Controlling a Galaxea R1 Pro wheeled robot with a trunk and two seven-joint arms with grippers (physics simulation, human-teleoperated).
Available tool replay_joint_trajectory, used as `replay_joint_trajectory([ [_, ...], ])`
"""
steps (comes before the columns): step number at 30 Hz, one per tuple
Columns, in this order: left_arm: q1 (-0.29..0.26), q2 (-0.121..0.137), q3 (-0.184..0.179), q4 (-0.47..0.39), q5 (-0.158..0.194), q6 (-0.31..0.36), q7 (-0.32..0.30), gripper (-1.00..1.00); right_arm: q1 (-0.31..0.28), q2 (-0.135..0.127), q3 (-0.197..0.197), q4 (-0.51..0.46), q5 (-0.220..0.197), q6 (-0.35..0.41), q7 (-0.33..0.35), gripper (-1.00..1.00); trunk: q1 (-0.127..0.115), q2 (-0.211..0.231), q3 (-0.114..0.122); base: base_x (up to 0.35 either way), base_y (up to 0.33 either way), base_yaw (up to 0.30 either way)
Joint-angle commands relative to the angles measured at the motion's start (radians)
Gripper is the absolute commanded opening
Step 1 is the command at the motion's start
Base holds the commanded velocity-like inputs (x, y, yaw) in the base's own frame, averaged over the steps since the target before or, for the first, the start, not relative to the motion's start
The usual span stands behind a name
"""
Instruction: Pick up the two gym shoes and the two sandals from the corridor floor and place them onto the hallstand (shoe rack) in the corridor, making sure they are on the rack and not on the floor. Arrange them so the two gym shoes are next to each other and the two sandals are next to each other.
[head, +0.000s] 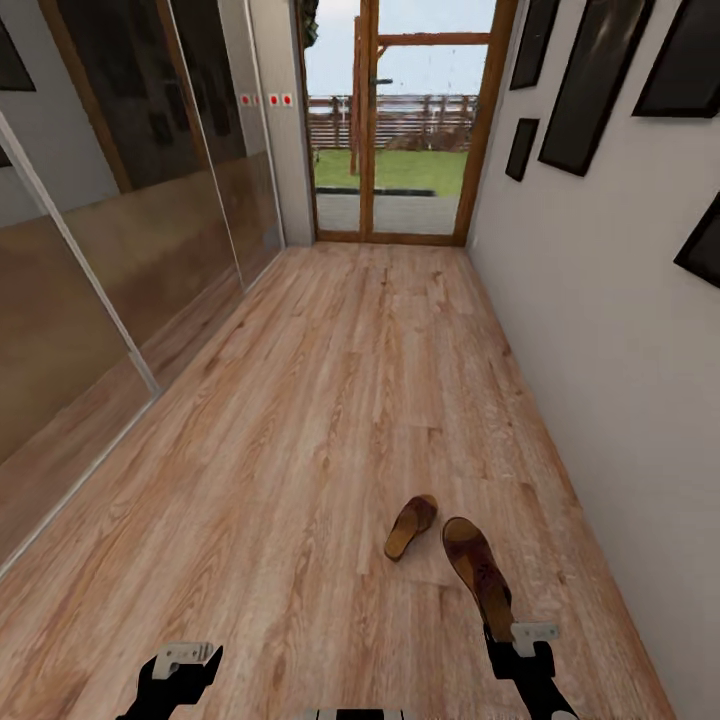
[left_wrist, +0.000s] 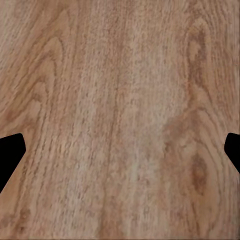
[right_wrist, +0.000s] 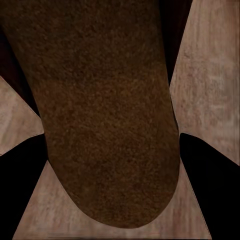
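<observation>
- Looking down the corridor floor (head: 330, 400), we see one sandal (head: 410, 526) lower centre, a second sandal (head: 480, 575) just right.
- Our right gripper (head: 528, 655) straddles that sandal's end, fingers spread wide.
- Our left gripper (head: 180, 668), lower left, gapes empty.
- A glass door (head: 395, 120) stands upper centre, with dark frames (head: 600, 80) on the right wall.

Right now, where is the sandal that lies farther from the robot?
In the head view, the far sandal lies on the floor, right of centre, just beyond and left of the near sandal, which is by the right gripper.

Head camera looks down the corridor floor (head: 330, 400); both wrist cameras face it closely, the right sharing one sandal (right_wrist: 110, 115).
</observation>
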Motion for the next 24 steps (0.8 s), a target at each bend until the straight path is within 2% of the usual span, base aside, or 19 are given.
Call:
replay_joint_trajectory([
  [1, -0.001, -0.001, 0.009, 0.0, -0.008, -0.005, -0.006, 1.0, -0.001, 0.0, -0.008, 0.001, 0.01, -0.003, 0.0, -1.0, 0.0, 0.0, 0.0, 0.0, 0.0, -0.267],
  [8, -0.001, -0.001, 0.007, 0.0, -0.007, -0.005, -0.006, 1.0, -0.001, 0.001, -0.008, 0.001, 0.01, -0.003, 0.0, -1.0, 0.0, 0.0, 0.006, 0.005, 0.006, -0.268],
  [16, -0.001, -0.001, 0.007, 0.0, -0.008, -0.006, -0.006, 1.0, -0.001, 0.001, -0.008, 0.002, 0.01, -0.003, 0.0, -1.0, 0.0, 0.0, 0.013, 0.11, 0.221, -0.267],
  [24, -0.001, -0.001, 0.007, 0.0, -0.009, -0.006, -0.006, 1.0, -0.001, 0.001, -0.007, 0.003, 0.009, -0.003, 0.0, -1.0, 0.0, 0.0, 0.02, 0.028, 0.046, -0.267],
])
